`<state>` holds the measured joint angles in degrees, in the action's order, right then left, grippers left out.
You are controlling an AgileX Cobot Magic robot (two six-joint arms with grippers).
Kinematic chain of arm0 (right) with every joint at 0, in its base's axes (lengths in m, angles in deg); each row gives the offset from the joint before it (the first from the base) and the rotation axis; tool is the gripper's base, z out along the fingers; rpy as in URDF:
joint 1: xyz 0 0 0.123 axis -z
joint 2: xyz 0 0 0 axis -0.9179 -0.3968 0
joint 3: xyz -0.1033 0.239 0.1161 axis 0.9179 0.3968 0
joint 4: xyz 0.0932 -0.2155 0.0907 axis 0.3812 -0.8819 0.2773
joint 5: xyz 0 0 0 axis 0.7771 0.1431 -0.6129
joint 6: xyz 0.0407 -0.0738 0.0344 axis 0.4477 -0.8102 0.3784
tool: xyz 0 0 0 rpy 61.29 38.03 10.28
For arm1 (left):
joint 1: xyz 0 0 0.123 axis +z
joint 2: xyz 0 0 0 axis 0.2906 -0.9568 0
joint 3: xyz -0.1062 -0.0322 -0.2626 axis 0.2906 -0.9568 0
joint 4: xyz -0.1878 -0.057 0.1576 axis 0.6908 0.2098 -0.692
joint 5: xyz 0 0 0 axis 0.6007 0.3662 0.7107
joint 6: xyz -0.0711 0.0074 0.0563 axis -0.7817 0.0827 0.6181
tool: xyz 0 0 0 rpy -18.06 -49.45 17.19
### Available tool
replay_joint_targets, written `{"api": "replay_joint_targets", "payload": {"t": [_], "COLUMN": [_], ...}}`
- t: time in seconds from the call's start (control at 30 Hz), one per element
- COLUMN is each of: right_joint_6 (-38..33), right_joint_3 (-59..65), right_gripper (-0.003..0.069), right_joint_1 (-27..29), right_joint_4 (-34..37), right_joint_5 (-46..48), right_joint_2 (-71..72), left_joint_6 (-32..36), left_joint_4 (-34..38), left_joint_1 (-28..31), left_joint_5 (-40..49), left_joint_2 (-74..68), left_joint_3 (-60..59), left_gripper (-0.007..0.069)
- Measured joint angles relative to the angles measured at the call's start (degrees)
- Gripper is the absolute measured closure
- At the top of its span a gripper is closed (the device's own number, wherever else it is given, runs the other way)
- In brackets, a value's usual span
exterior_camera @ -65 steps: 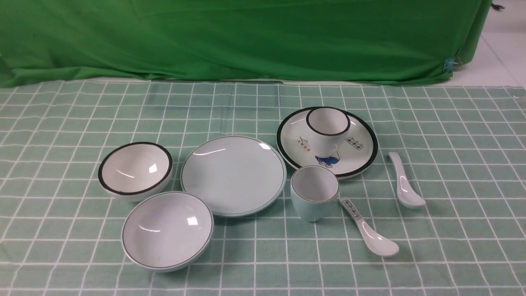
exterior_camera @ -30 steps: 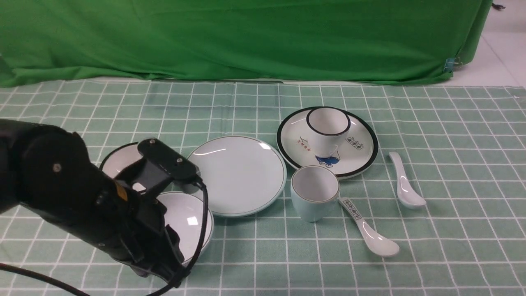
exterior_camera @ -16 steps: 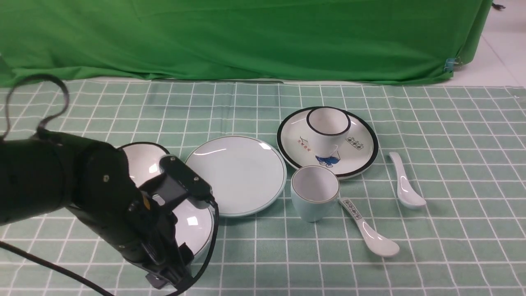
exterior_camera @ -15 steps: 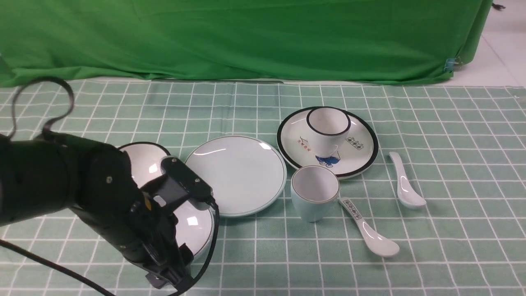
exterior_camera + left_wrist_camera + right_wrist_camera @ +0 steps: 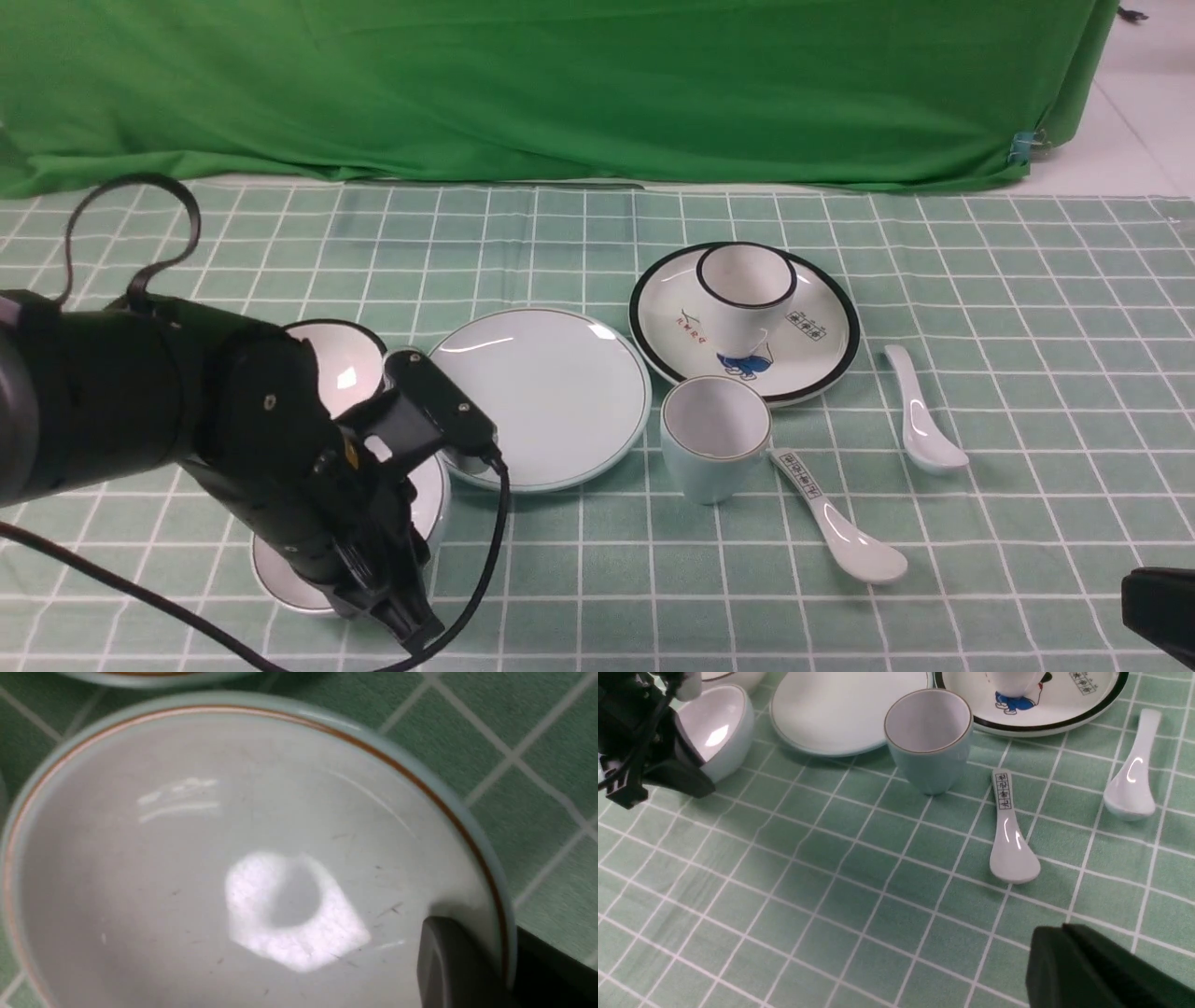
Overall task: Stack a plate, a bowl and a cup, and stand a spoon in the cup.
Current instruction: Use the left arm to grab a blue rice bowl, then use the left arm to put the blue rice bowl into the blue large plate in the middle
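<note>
Bowl [image 5: 431, 499] shifted toward 9 o'clock, now at plate's [image 5: 551, 401] 8. Left gripper [image 5: 507, 956] pinching its rim; right gripper [image 5: 1073, 966] state unclear. Risk: one-sided grip lets it tilt, clip plate.

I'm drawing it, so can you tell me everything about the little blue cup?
The small cup is pale blue outside, whitish inside, with a thin brownish rim and no handle. It looks like shiny ceramic. It stands upright and empty on the green checked cloth, between the plain plate and the spoon with printed squares. No robot hand touches it.
</note>
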<state>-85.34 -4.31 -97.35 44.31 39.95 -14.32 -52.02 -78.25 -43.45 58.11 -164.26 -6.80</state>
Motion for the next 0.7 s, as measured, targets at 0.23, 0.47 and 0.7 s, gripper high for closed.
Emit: {"api": "replay_joint_targets", "payload": {"t": [0.23, 0.47, 0.7], "right_joint_6": [-0.4, -0.4, -0.4], "right_joint_3": [0.0, 0.0, 0.0], "right_gripper": [0.0606, 0.0599, 0.0592], "right_joint_1": [-0.2, -0.3, -0.3], "right_joint_4": [-0.1, -0.1, -0.1], "right_joint_5": [-0.2, -0.3, -0.2], "right_joint_2": [0.0, 0.0, 0.0], "left_joint_6": [-4.8, -1.9, 0.4], "left_joint_4": [-3.6, -8.5, -13.2], "left_joint_1": [-6.9, -7.6, -7.6], "left_joint_5": [8.2, 6.9, 6.0], "left_joint_2": [3.4, -8.9, -21.7], "left_joint_3": [11.0, 25.9, 32.1], "left_gripper": [0.06, 0.06, 0.06]}}
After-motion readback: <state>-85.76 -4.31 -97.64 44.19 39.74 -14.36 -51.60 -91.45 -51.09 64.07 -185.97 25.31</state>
